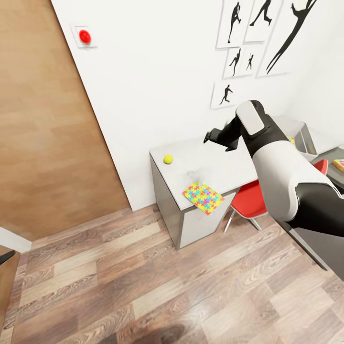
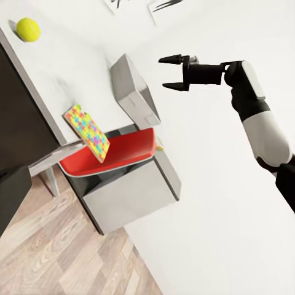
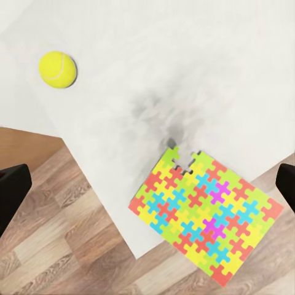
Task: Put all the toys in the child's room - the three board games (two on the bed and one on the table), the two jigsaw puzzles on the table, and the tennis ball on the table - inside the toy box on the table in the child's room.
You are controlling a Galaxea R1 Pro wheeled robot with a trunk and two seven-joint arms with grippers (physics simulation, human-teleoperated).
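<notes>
- Jigsaw puzzle (image 3: 206,212) lies flat on the table (image 3: 203,67), right under my right gripper and a bit off to one side; one end juts out past the table edge over the wood floor (image 1: 143,286).
- Tennis ball (image 1: 168,159) sits on the same table, well apart from the puzzle, toward the wall end and further out from the gripper.
- Toy box (image 1: 300,136) is behind my right arm in the head view, on the far end of the table past the red chair (image 1: 251,200); I can't make out what's in it.
- Right gripper (image 1: 216,137) hangs above the table between ball and puzzle, jaws wide apart, nothing held. In the left wrist view it shows the same way (image 2: 175,72), fingers spread and empty.
- Left gripper: dark finger edges at the sides of its own wrist view, so it looks parted, but I can't tell for sure.
- Step, as I judge it: going for the puzzle with the right arm, grasp not yet made.
- Next move calls for dropping down and shifting over to the overhanging end, since a thin flat sheet gives no grip from above; pinch the edge there, then carry across to the toy box.
- Ball is left for after.
</notes>
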